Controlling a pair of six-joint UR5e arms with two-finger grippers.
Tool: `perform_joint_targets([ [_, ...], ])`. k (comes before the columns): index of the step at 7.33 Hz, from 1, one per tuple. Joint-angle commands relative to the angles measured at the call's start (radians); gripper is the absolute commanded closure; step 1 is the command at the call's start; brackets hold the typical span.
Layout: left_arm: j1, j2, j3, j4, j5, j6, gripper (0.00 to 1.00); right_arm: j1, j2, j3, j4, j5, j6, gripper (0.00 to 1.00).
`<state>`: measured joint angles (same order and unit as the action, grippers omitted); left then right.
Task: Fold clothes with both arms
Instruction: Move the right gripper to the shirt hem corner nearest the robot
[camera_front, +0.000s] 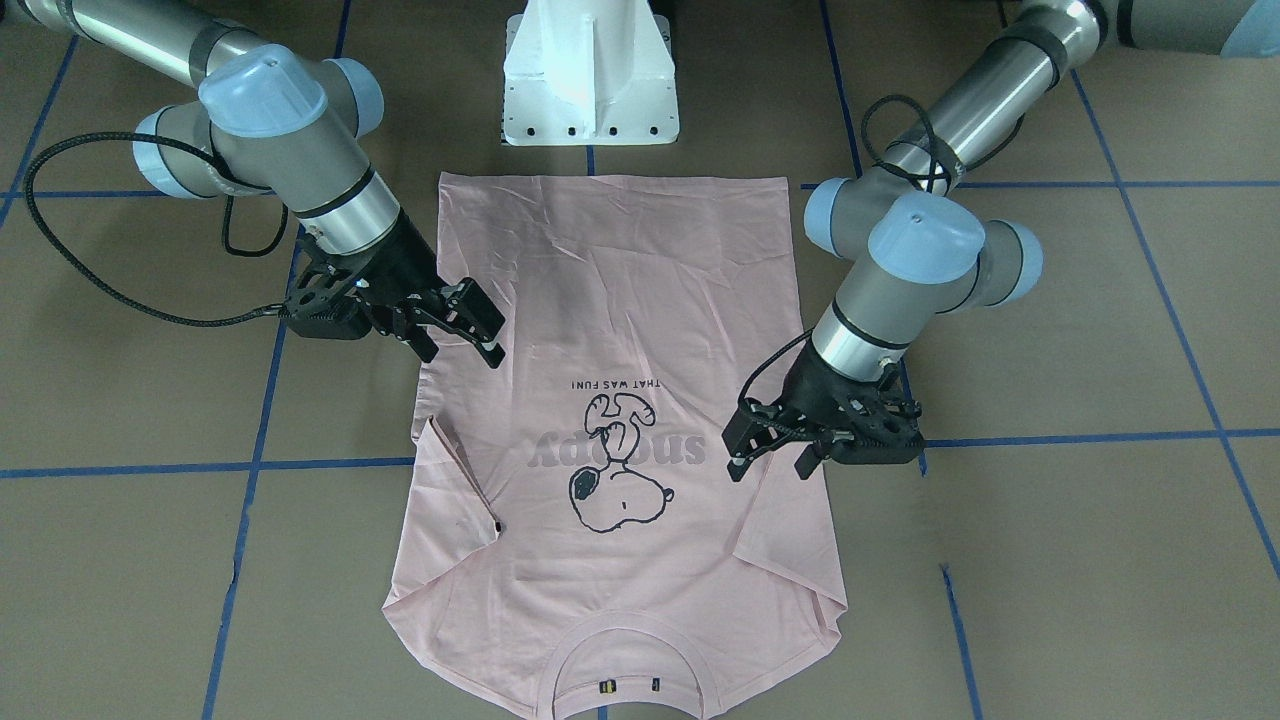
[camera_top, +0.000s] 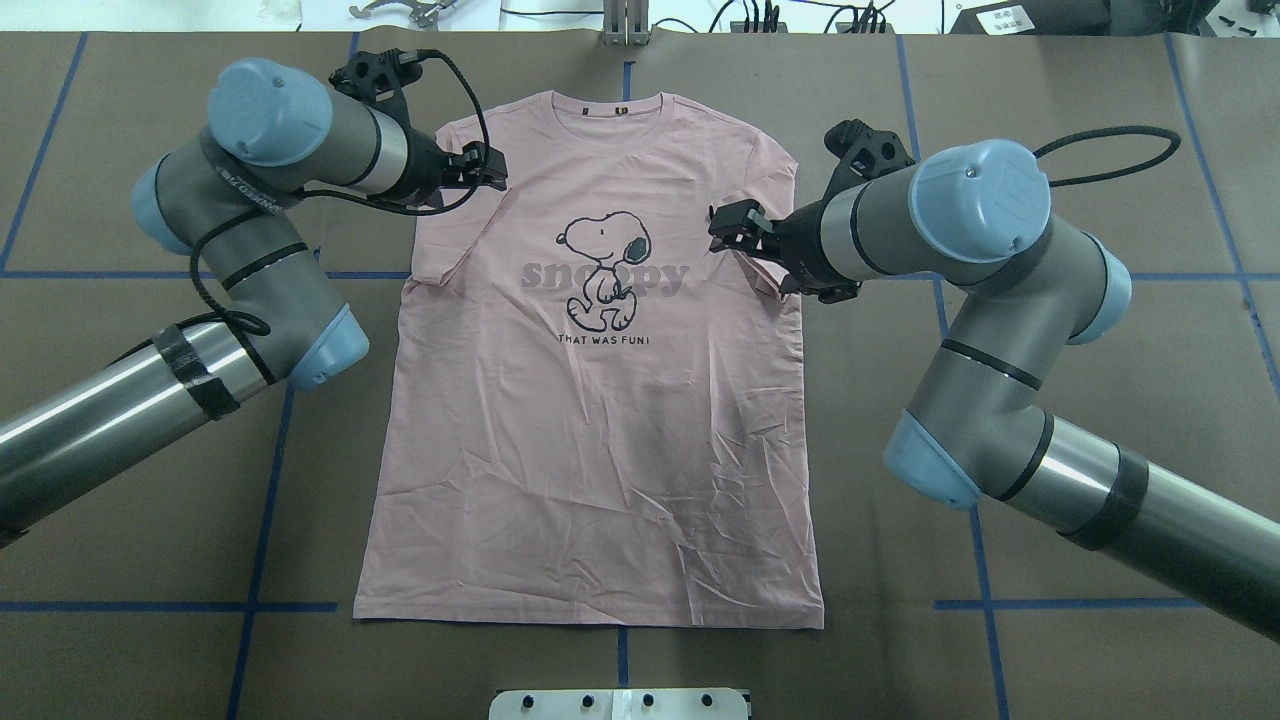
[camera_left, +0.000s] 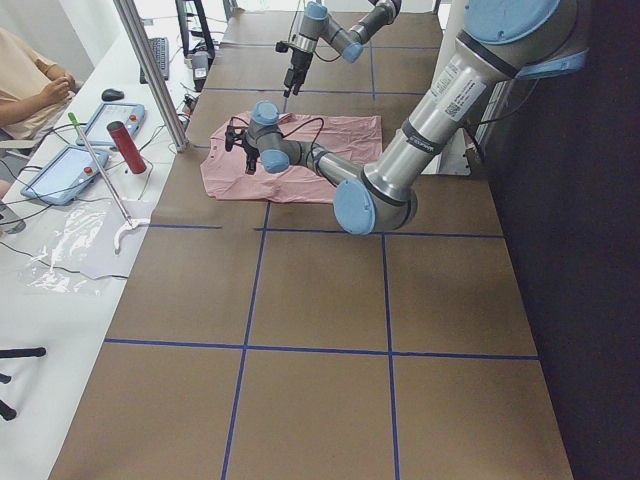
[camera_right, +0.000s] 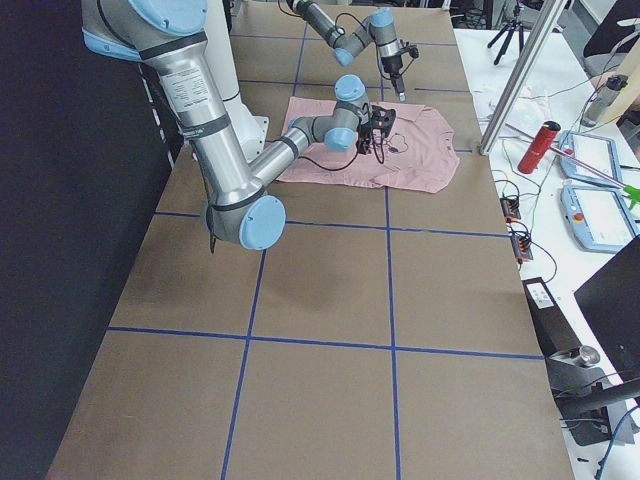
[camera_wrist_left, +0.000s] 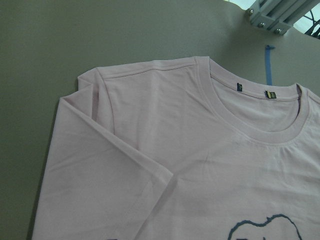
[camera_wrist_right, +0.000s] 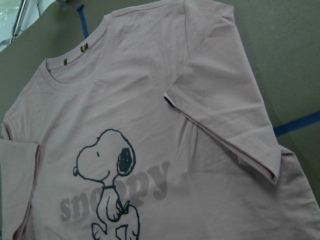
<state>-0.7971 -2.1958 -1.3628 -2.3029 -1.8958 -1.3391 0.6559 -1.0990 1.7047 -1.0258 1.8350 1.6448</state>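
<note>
The light pink T-shirt (camera_front: 620, 300) lies flat, print side up, on the brown table, its collar (camera_top: 622, 100) on the far side from the robot. Both short sleeves are folded in over the body. The Snoopy print (camera_wrist_right: 107, 160) and a small dark sleeve tag (camera_wrist_right: 170, 102) show in the right wrist view. My left gripper (camera_top: 490, 168) is open and empty, hovering over the folded sleeve near the shoulder; it also shows in the front view (camera_front: 770, 468). My right gripper (camera_top: 722, 228) is open and empty above the other sleeve; it also shows in the front view (camera_front: 462, 350).
The white pedestal (camera_front: 590, 80) stands at the hem end of the shirt. Blue tape lines (camera_top: 270, 480) cross the table. Beyond the collar end, a side table holds a red bottle (camera_left: 127, 147), tablets and a metal post (camera_left: 150, 70), with an operator (camera_left: 30, 80) seated.
</note>
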Motion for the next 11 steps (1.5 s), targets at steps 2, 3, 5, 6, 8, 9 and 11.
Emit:
perform_joint_targets([
  [2,0.007,0.114,-0.18,0.039,-0.151,-0.06,0.03,-0.229,-0.137,0.118,-0.014,-0.147,0.131,0.0],
  [3,0.006,0.138,-0.226,0.039,-0.169,-0.064,0.03,-0.316,-0.248,0.233,-0.016,-0.195,0.226,0.0],
  [5,0.009,0.241,-0.344,0.033,-0.212,-0.066,0.02,-0.493,-0.312,0.335,-0.148,-0.371,0.369,0.15],
  [6,0.007,0.241,-0.346,0.033,-0.212,-0.069,0.02,-0.524,-0.308,0.369,-0.257,-0.37,0.401,0.23],
  [8,0.009,0.241,-0.345,0.031,-0.21,-0.072,0.01,-0.568,-0.324,0.392,-0.283,-0.369,0.51,0.23],
  [9,0.007,0.241,-0.345,0.028,-0.21,-0.071,0.01,-0.596,-0.341,0.391,-0.298,-0.376,0.526,0.23],
  [11,0.009,0.241,-0.346,0.028,-0.21,-0.072,0.01,-0.598,-0.344,0.385,-0.344,-0.378,0.527,0.24],
])
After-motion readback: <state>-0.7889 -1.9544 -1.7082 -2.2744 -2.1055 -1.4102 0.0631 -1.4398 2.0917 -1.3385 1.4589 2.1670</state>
